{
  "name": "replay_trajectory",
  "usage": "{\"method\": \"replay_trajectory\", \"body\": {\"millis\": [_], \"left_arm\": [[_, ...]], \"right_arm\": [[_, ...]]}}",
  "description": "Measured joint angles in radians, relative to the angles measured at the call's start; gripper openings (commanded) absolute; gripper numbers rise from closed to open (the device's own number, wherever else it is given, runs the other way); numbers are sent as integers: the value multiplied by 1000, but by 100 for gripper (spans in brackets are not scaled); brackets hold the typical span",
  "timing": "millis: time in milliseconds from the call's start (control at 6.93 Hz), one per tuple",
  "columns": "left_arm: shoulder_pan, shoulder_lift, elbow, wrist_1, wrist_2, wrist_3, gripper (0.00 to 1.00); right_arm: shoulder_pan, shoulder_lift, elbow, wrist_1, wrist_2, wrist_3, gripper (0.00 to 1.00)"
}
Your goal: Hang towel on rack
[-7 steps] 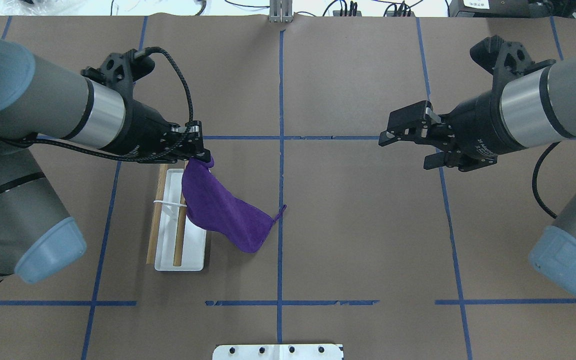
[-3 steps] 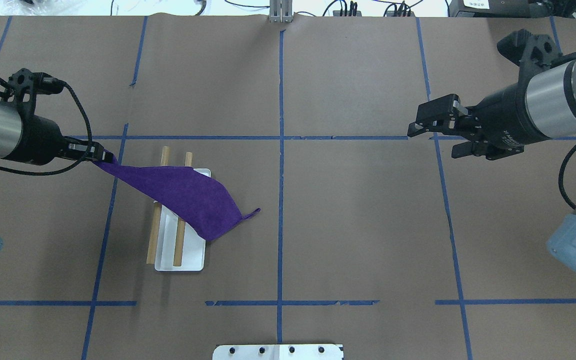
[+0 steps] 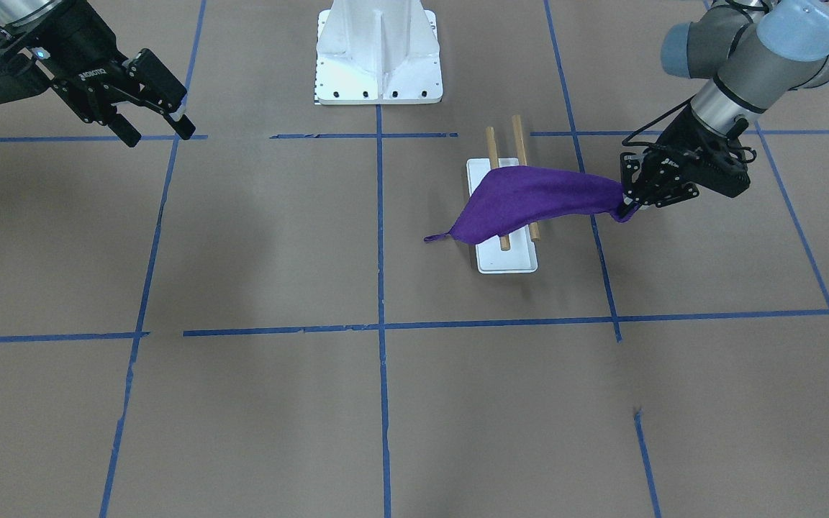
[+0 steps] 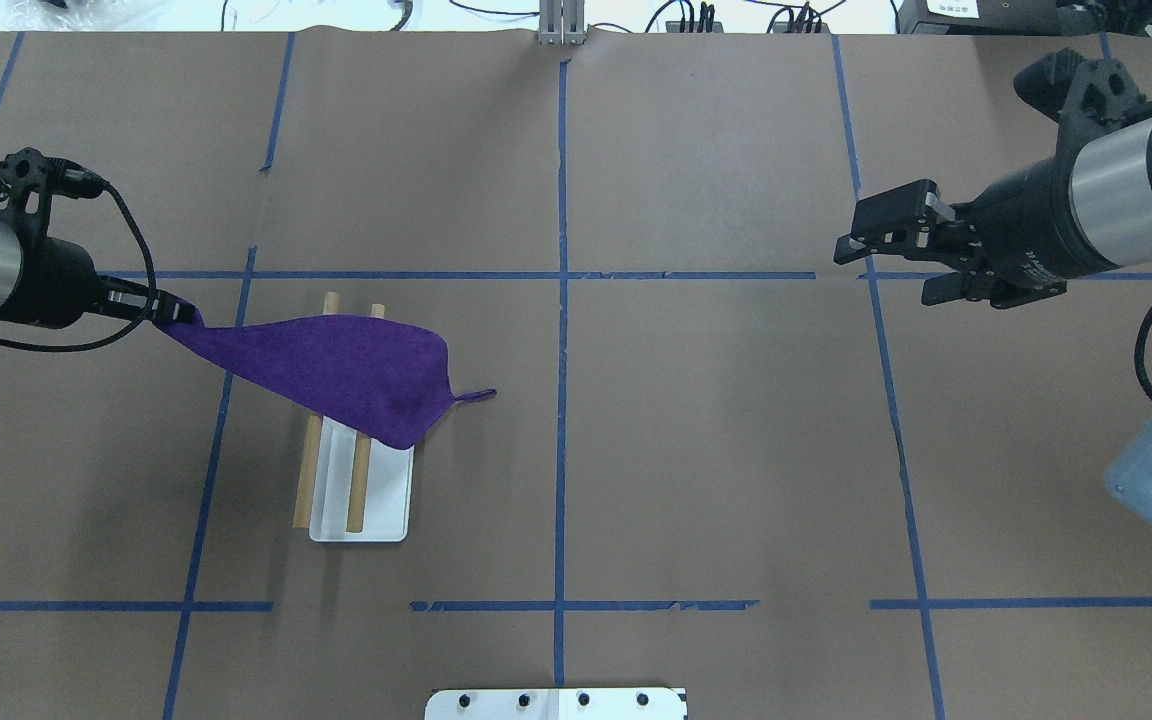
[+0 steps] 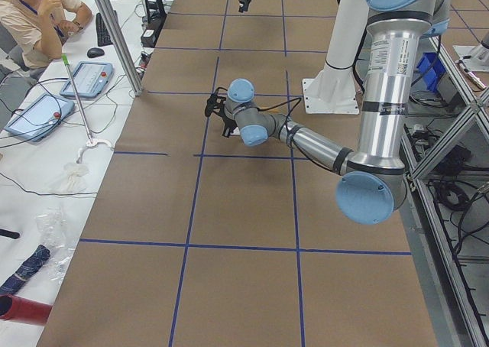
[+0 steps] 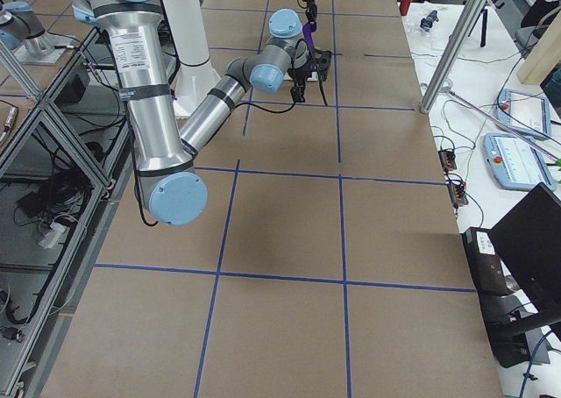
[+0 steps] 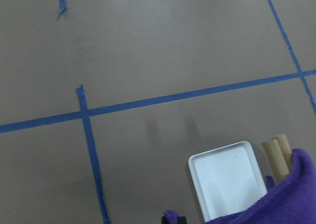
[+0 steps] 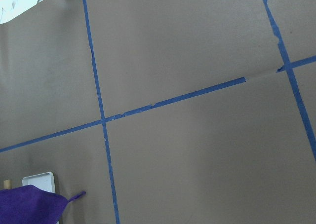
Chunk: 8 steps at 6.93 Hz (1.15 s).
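Note:
A purple towel [image 4: 336, 365] lies stretched across the two wooden rods of the rack [image 4: 361, 510], its hanging loop [image 4: 476, 396] trailing to the right. It also shows in the front view [image 3: 537, 201] over the rack [image 3: 504, 259]. My left gripper [image 4: 174, 314] is shut on the towel's left corner, left of the rack and beyond its rods. It shows in the front view [image 3: 630, 208] too. My right gripper [image 4: 881, 255] is open and empty, far to the right, above the table. The left wrist view shows the rack's white base [image 7: 227, 177] and the towel [image 7: 276, 199].
A large white bolted pedestal [image 3: 378, 54] stands at the robot's side of the table, its edge in the overhead view [image 4: 556, 703]. Blue tape lines [image 4: 561, 300] cross the brown table. An operator [image 5: 38, 18] sits beyond the far table edge.
My left gripper has pulled the towel's corner far to the left, across and past the rack rods, spreading the towel over them. My right gripper has drawn back to the right.

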<state>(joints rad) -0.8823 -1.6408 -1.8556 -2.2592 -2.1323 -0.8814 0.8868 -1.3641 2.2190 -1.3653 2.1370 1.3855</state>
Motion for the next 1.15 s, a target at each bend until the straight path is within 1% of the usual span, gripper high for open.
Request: {"method": "replay_trajectory", "body": {"millis": [288,433,577,721,865,1154], "left_arm": [[0,1,16,-4,3,4,100],[-6,5,18,-8,3,11,100],[-26,9,26,-13,3,45,100],[-63,23,41,-15,3,119,100],[-116,51,55,-14,2,219,100],[-246,102,84,6,-16,419,100]], "right_arm": [[7,-10,0,0,1,-10,100],[21,-36,0,1,5,-51,100],[48,-83,-2,-1,12,-141,100],[87,-133,-11,-5,23,-255,100],[149,-174,-44,-7,58,-384,100],[334,-226,-189,-11,177,-720,100]]}}
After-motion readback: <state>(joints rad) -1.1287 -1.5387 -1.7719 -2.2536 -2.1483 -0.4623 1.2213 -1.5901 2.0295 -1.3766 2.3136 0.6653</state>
